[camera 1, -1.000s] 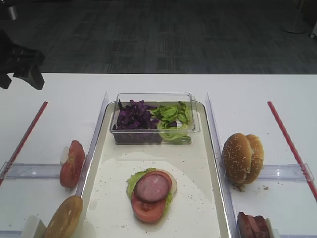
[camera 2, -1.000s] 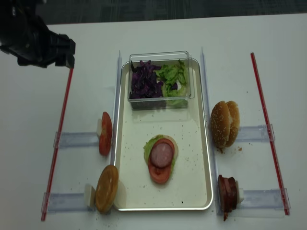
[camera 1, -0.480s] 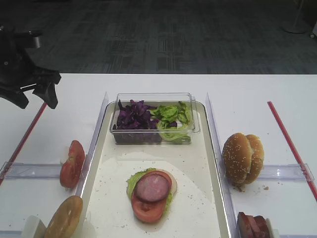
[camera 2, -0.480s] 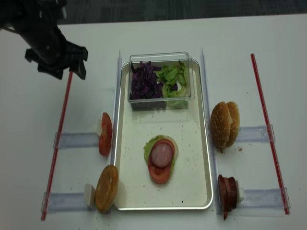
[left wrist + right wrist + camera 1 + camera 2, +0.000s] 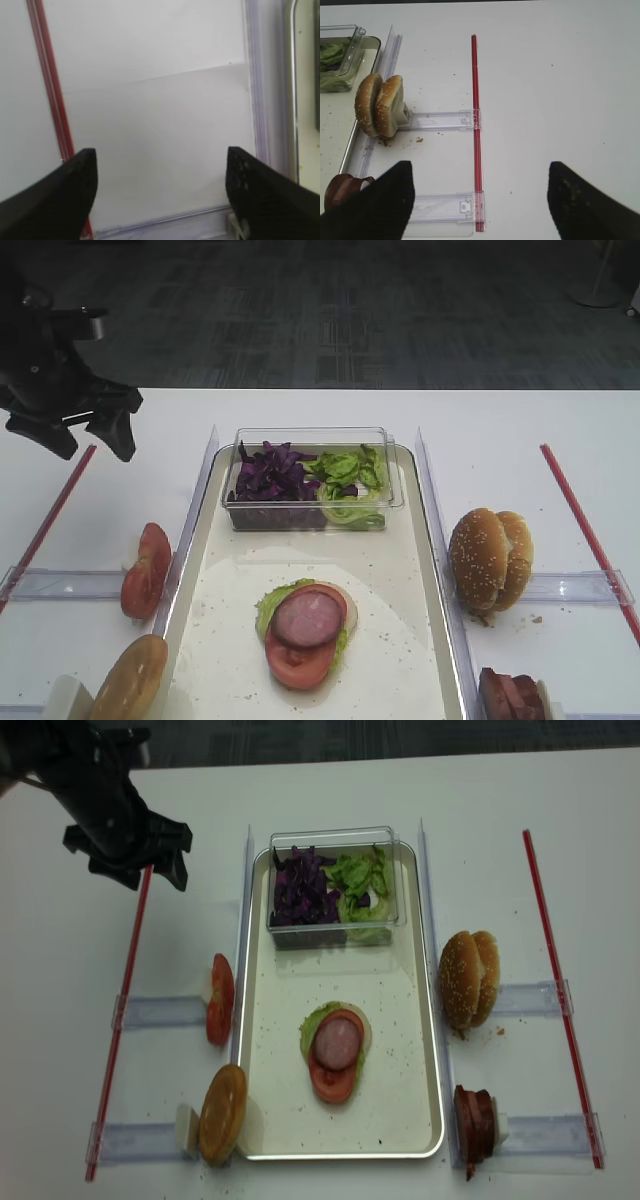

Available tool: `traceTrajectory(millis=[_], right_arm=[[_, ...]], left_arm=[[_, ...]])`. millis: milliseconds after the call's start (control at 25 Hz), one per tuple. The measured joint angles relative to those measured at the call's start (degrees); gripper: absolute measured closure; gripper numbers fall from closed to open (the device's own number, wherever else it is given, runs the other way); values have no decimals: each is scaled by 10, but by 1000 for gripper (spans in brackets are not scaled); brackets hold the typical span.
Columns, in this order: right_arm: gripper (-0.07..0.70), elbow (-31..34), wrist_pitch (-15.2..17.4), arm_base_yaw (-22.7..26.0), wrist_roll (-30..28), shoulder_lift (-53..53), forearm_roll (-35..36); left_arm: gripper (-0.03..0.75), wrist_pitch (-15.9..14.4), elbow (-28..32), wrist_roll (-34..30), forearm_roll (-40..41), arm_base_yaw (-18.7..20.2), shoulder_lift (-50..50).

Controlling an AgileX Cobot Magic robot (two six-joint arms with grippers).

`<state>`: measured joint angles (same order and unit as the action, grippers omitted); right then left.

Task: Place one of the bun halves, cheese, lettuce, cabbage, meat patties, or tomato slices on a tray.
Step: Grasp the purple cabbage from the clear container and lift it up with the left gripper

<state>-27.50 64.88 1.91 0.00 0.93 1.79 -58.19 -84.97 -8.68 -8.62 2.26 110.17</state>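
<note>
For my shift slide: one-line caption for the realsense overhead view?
Left claw open over bare table left of the tray, which holds a half-built stack topped by a pink meat slice.

The left arm reaches in from the far left, its black wrist bent downward, and the left pincer (image 5: 140, 870) hangs above the table. Its 2 fingers (image 5: 60, 200) stand wide apart with nothing between them. The right pincer (image 5: 480, 200) shows only in its own wrist view: 2 dark fingers spread wide, empty, pointing down over the table.
</note>
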Motion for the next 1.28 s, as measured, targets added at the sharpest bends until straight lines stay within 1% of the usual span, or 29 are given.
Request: traceTrajectory(millis=[200, 360, 560, 720, 1000, 1200, 1280], right_arm=[[61, 0, 0, 0, 0, 0, 0], [61, 0, 0, 0, 0, 0, 0], [61, 0, 0, 0, 0, 0, 0], [61, 0, 0, 0, 0, 0, 0], [61, 0, 0, 0, 0, 0, 0], [61, 0, 0, 0, 0, 0, 0], [61, 0, 0, 0, 0, 0, 0]], left_arm=[[223, -11, -35, 0, 4, 43, 0], [223, -11, -59, 0, 8, 81, 0], [223, -9, -67, 0, 8, 120, 1], [223, -4, -67, 0, 8, 143, 2], [223, 15, -67, 1, 8, 182, 2], [223, 38, -68, 1, 8, 213, 4], [223, 41, -69, 1, 7, 223, 9]])
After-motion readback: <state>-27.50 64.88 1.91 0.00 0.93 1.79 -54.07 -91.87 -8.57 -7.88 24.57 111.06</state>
